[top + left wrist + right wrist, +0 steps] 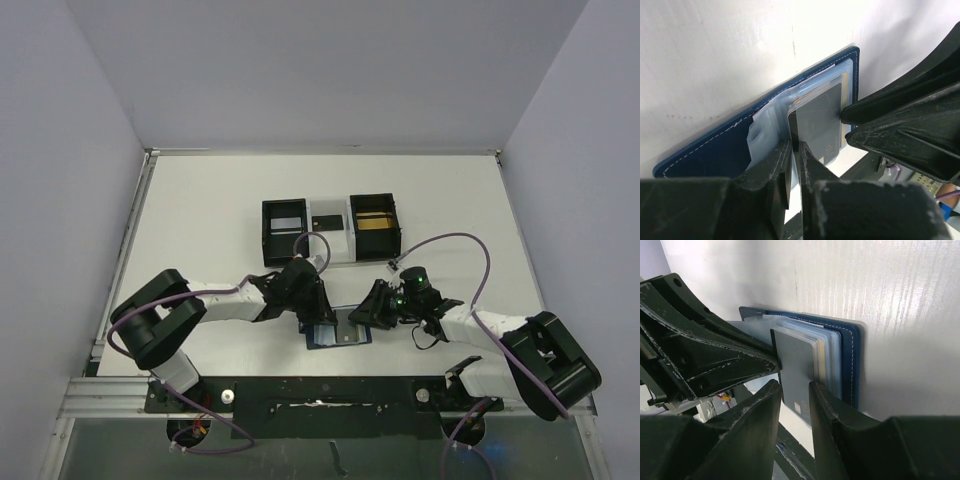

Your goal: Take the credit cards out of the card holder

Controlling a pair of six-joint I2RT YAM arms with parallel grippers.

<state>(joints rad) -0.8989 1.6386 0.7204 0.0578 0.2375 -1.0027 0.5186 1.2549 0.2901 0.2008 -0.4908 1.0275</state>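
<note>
The card holder (345, 336) lies open on the table between both grippers, navy blue with clear sleeves, also in the left wrist view (715, 150) and the right wrist view (852, 355). A grey credit card (820, 120) sits in a sleeve; a tan card edge (824, 365) shows behind it. My left gripper (795, 150) is shut on a clear sleeve edge of the card holder. My right gripper (794, 387) is open, its fingers on either side of the grey card's (797, 365) end. In the top view the left gripper (312, 318) and right gripper (375, 318) almost meet.
Two black boxes joined by a clear section (328, 222) stand behind the card holder; the left box (285, 228) holds a pale card, the right box (374, 222) a gold one. Purple cables loop over both arms. Walls close in the white table (200, 220).
</note>
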